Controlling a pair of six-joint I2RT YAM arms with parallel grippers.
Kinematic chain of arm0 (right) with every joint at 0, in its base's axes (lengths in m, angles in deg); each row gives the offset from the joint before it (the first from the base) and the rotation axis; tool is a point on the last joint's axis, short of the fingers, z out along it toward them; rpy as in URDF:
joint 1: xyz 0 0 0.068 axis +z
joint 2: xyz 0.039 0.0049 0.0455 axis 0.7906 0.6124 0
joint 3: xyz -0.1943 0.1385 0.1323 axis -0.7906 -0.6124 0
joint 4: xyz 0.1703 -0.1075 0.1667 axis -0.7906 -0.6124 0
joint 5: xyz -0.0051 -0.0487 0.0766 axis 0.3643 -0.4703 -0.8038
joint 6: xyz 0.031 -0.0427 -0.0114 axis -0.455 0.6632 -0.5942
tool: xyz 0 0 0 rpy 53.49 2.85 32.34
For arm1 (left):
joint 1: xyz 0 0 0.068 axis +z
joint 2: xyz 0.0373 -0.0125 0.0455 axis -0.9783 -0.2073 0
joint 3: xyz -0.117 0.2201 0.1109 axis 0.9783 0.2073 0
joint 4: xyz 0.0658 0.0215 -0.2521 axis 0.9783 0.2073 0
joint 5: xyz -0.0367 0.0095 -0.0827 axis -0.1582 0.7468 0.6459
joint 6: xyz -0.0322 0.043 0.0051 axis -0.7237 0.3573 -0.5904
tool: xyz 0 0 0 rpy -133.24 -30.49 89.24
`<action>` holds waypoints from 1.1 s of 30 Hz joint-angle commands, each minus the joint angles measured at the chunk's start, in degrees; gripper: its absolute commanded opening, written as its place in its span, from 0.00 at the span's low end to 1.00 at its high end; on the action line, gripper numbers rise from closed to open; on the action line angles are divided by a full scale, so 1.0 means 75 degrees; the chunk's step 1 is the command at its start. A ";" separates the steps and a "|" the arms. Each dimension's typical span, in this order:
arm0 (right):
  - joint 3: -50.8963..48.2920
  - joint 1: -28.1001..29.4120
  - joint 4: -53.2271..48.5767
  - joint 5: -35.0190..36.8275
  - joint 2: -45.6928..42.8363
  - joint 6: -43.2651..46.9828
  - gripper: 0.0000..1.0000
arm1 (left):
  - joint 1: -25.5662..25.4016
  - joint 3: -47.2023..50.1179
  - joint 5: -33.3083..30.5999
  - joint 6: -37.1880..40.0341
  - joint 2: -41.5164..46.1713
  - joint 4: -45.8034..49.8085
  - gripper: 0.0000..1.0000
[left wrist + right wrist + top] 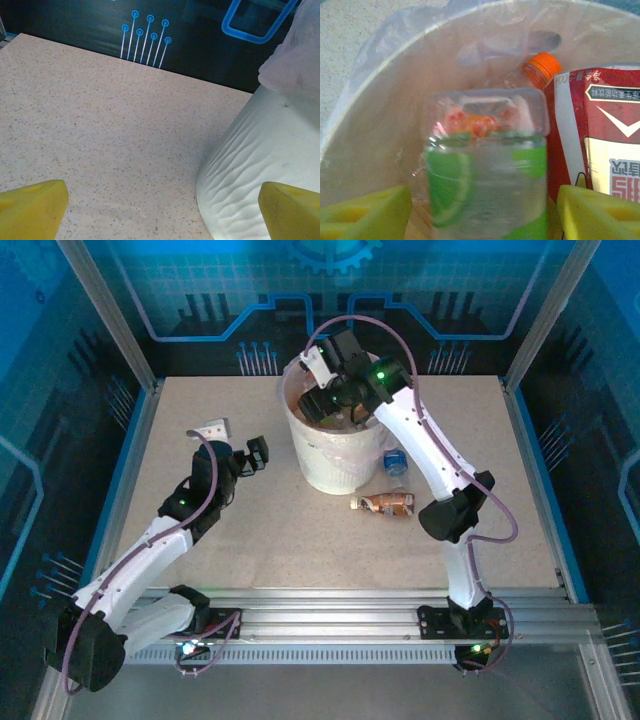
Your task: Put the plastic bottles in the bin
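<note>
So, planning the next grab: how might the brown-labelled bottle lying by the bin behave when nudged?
The brown-labelled bottle lies on its side, so it would probably roll. It looks small beside the bin, so likely light.

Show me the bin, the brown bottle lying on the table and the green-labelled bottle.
bin point(335, 475): top external view, on its white outer wall.
brown-labelled bottle point(388, 503): top external view, on its label, mid-body.
green-labelled bottle point(485, 187): right wrist view, on its clear middle between the green patches.
</note>
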 commanded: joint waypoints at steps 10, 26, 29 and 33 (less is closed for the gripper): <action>0.0285 0.0087 0.0077 -0.1143 -0.0039 -0.0002 0.76 | 0.0062 -0.0113 0.0089 -0.0043 -0.0048 -0.0119 0.99; -0.0156 0.0004 0.0148 -0.0115 -0.0882 -0.0069 0.80 | 0.0062 -0.0157 0.0040 0.0018 -0.0043 -0.0052 0.99; -0.0752 -0.0002 0.0402 0.0089 -0.1440 -0.0145 0.80 | 0.0062 -0.0147 0.0036 0.0036 -0.0043 -0.0058 0.99; -0.1753 0.0003 0.0790 0.0522 -0.2242 -0.0313 0.80 | 0.0060 -0.0134 0.0042 0.0051 -0.0037 -0.0053 0.99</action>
